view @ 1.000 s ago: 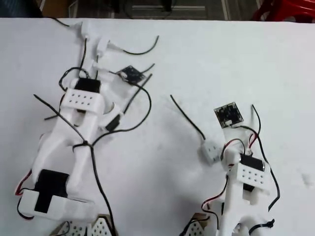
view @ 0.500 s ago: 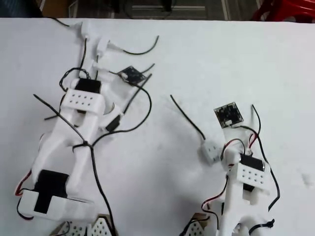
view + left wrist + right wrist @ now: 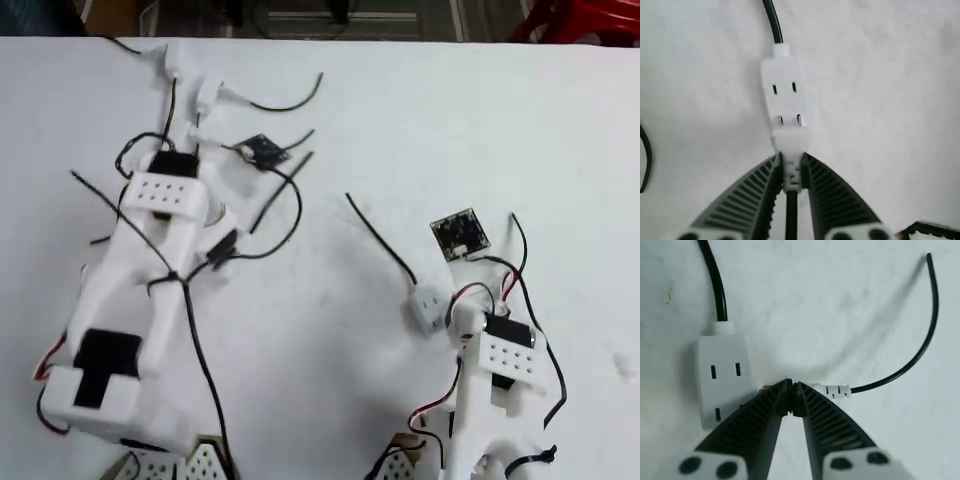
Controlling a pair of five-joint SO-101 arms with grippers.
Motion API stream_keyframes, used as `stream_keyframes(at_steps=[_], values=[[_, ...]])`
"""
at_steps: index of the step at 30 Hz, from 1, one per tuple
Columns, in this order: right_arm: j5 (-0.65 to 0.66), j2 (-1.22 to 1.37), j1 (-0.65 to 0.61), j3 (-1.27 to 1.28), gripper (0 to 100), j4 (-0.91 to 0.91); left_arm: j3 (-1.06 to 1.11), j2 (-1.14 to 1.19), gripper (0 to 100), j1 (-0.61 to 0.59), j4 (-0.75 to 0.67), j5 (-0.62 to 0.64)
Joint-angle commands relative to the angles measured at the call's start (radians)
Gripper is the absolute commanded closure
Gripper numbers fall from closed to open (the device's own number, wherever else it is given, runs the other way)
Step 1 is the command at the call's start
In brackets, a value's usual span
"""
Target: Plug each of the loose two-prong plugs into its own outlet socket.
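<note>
The left gripper holds a small white two-prong plug, its dark grey ribbed fingers pinching the plug's narrow rear end from both sides. The plug's prongs sit at the nearer pair of slots of a white rectangular outlet block that lies flat on the white table. The farther pair of slots is open. A black cable leaves the far end of this block, and the plug's own black cord runs back between the fingers

The right gripper has its dark ribbed fingers pressed together, with the tips meeting over a second small white plug that lies crosswise on the table. Its ribbed collar shows on one side of the tips, and from there a thin black cord curves away to a cut end. On the other side of the tips the plug's front reaches the edge of a second white outlet block, just beside it and not seated in its slots; whether they touch I cannot tell. From above, this block lies just ahead of the right arm, and its black lead trails off toward the middle of the table
</note>
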Motion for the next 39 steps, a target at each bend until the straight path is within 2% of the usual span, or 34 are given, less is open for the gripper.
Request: stream_keyframes(at_steps=[1,10,17,22,28,31,34,39], values=[[0.006,0.005,-0.008,0.014,98.0,-0.002,-0.112,0.143,98,-0.053,0.092,-0.055],[0.006,0.005,-0.008,0.014,98.0,-0.002,-0.295,0.199,98,-0.050,0.120,-0.080],[0.006,0.005,-0.008,0.014,98.0,-0.002,-0.316,0.196,98,-0.059,0.167,-0.095],[0.006,0.005,-0.008,0.014,98.0,-0.002,-0.311,0.197,97,-0.041,0.264,-0.147],[0.006,0.005,-0.008,0.014,98.0,-0.002,-0.296,0.194,86,-0.035,0.276,-0.146],[0.006,0.005,-0.008,0.014,98.0,-0.002,-0.293,0.194,83,-0.015,0.288,-0.146],[0.006,0.005,-0.008,0.014,98.0,-0.002,-0.238,0.202,83,0.021,0.253,-0.146],[0.008,0.005,-0.008,0.014,98.0,-0.002,-0.075,0.203,82,0.041,0.055,-0.143]])
